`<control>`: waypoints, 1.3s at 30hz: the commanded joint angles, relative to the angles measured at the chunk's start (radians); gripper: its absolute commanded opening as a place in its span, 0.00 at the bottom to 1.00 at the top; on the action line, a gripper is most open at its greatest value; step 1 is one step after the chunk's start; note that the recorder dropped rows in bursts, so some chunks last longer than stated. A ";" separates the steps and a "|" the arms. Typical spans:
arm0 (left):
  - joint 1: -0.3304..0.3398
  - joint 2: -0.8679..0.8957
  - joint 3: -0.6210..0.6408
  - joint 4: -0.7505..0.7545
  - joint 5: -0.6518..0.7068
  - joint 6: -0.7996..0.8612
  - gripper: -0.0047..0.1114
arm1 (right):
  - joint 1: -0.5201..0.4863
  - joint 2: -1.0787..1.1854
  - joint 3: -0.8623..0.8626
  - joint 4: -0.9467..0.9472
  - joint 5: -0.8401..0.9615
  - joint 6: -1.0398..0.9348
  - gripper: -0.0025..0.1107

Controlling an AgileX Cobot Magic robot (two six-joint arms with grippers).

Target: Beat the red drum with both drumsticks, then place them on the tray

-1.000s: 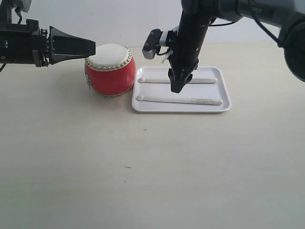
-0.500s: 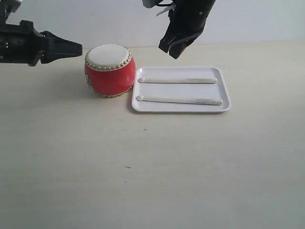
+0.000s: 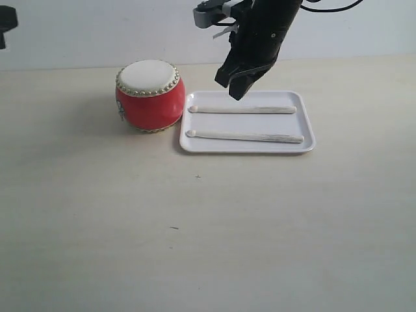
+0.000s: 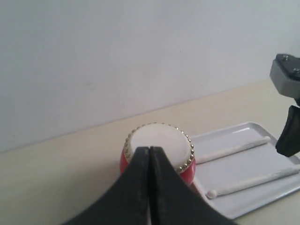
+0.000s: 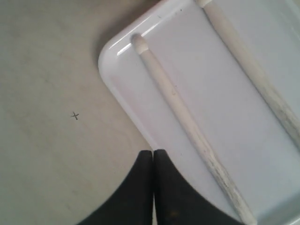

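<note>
The red drum (image 3: 149, 96) stands upright on the table, just left of the white tray (image 3: 311, 140). Both drumsticks lie side by side in the tray, the far one (image 3: 242, 110) and the near one (image 3: 246, 136), bead tips toward the drum. My right gripper (image 3: 235, 91) hangs shut and empty above the tray's near edge; its wrist view shows the shut tips (image 5: 153, 152) over the tray rim (image 5: 108, 70) beside a drumstick (image 5: 173, 93). My left gripper (image 4: 149, 149) is shut and empty, well back from the drum (image 4: 161, 140).
Only a black bit of the left arm (image 3: 6, 19) shows at the exterior view's top left edge. The right arm (image 4: 288, 117) shows at the edge of the left wrist view. A pale wall runs behind the table.
The right gripper lifted off the near drumstick and shut, leaving both sticks on the tray. The left gripper shut and drew back to the left, out of the exterior view.
</note>
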State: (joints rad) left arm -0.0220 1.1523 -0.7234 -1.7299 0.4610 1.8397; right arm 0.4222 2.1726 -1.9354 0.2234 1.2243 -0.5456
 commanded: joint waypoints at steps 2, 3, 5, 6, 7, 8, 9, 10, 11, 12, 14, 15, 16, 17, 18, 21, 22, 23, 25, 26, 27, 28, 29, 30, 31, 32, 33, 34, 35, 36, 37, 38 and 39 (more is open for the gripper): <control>-0.002 -0.245 0.114 -0.014 0.005 -0.020 0.04 | -0.006 -0.009 0.005 0.009 -0.003 0.097 0.02; -0.002 -0.295 0.140 -0.014 0.012 -0.028 0.04 | -0.006 -0.009 0.005 0.009 -0.003 0.116 0.02; -0.002 -0.389 0.186 -0.014 0.012 -0.051 0.04 | -0.003 -0.009 0.005 0.009 -0.003 0.132 0.02; -0.002 -0.431 0.209 -0.014 0.012 -0.064 0.04 | -0.003 -0.009 0.005 0.009 -0.003 0.132 0.02; -0.002 -0.470 0.228 -0.014 0.012 -0.064 0.04 | -0.003 -0.009 0.005 0.009 -0.003 0.130 0.02; -0.002 -0.506 0.243 -0.014 0.012 -0.064 0.04 | -0.003 -0.009 0.005 0.009 -0.003 0.130 0.02; -0.002 -0.531 0.252 -0.003 0.014 -0.064 0.04 | -0.003 -0.009 0.005 0.009 -0.003 0.130 0.02; -0.002 -0.560 0.259 0.020 0.014 -0.064 0.04 | -0.003 -0.009 0.005 0.009 -0.003 0.130 0.02; -0.002 -0.585 0.264 0.047 0.014 -0.066 0.04 | -0.003 -0.009 0.005 0.009 -0.003 0.130 0.02; -0.002 -0.601 0.264 0.064 0.014 -0.066 0.04 | -0.003 -0.009 0.005 0.009 -0.003 0.130 0.02; -0.002 -0.635 0.264 0.071 0.014 -0.066 0.04 | -0.003 -0.009 0.005 0.009 -0.003 0.130 0.02; -0.002 -0.647 0.264 0.071 0.014 -0.066 0.04 | -0.003 -0.009 0.005 0.009 -0.003 0.130 0.02; -0.002 -0.657 0.264 0.071 0.014 -0.066 0.04 | -0.003 -0.009 0.005 0.009 -0.003 0.130 0.02; -0.002 -0.664 0.264 0.071 0.014 -0.066 0.04 | -0.003 -0.009 0.005 0.009 -0.003 0.130 0.02; -0.002 -0.667 0.264 0.071 0.014 -0.066 0.04 | -0.003 -0.009 0.005 0.009 -0.003 0.130 0.02; -0.002 -0.671 0.264 0.071 0.014 -0.066 0.04 | -0.003 -0.009 0.005 0.009 -0.003 0.130 0.02; -0.002 -0.671 0.264 0.071 0.014 -0.066 0.04 | -0.003 -0.009 0.005 0.009 -0.003 0.130 0.02; -0.002 -0.671 0.264 0.071 0.014 -0.066 0.04 | -0.003 -0.009 0.005 0.009 -0.003 0.130 0.02; -0.002 -0.671 0.264 0.071 0.014 -0.069 0.04 | -0.003 -0.009 0.005 0.009 -0.003 0.130 0.02; -0.002 -0.671 0.264 0.069 0.014 -0.074 0.04 | -0.003 -0.009 0.005 0.009 -0.003 0.130 0.02; -0.002 -0.671 0.264 0.066 0.024 -0.101 0.04 | -0.003 -0.009 0.005 0.009 -0.003 0.130 0.02; -0.002 -0.671 0.264 0.062 0.030 -0.145 0.04 | -0.003 -0.009 0.005 0.009 -0.003 0.130 0.02; -0.002 -0.671 0.266 0.062 0.021 -0.198 0.04 | -0.003 -0.009 0.005 0.009 -0.003 0.130 0.02; -0.002 -0.670 0.266 0.072 0.012 -0.245 0.04 | -0.003 -0.009 0.005 0.009 -0.003 0.130 0.02; -0.002 -0.670 0.266 0.108 0.005 -0.341 0.04 | -0.003 -0.009 0.005 0.009 -0.003 0.130 0.02; -0.002 -0.670 0.266 0.179 -0.011 -0.423 0.04 | -0.003 -0.009 0.005 0.009 -0.003 0.130 0.02; 0.000 -0.670 0.266 0.251 -0.033 -0.517 0.04 | -0.003 -0.009 0.005 0.009 -0.003 0.130 0.02; 0.000 -0.670 0.266 0.388 -0.081 -0.695 0.04 | -0.003 -0.009 0.005 0.009 -0.003 0.130 0.02; 0.000 -0.670 0.266 0.498 -0.116 -0.843 0.04 | -0.003 -0.009 0.005 0.009 -0.003 0.130 0.02; 0.000 -0.670 0.268 0.665 -0.159 -1.057 0.04 | -0.003 -0.009 0.005 0.009 -0.003 0.130 0.02; 0.000 -0.670 0.273 0.860 -0.201 -1.292 0.04 | -0.003 -0.009 0.005 0.009 -0.003 0.130 0.02; 0.000 -0.670 0.280 1.022 -0.240 -1.482 0.04 | -0.003 -0.009 0.005 0.009 -0.003 0.130 0.02; 0.000 -0.671 0.312 1.337 -0.327 -1.873 0.04 | -0.003 -0.009 0.005 0.009 -0.003 0.130 0.02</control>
State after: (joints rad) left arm -0.0220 0.4867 -0.4449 -0.8091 0.2493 0.4653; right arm 0.4222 2.1726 -1.9354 0.2293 1.2243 -0.4159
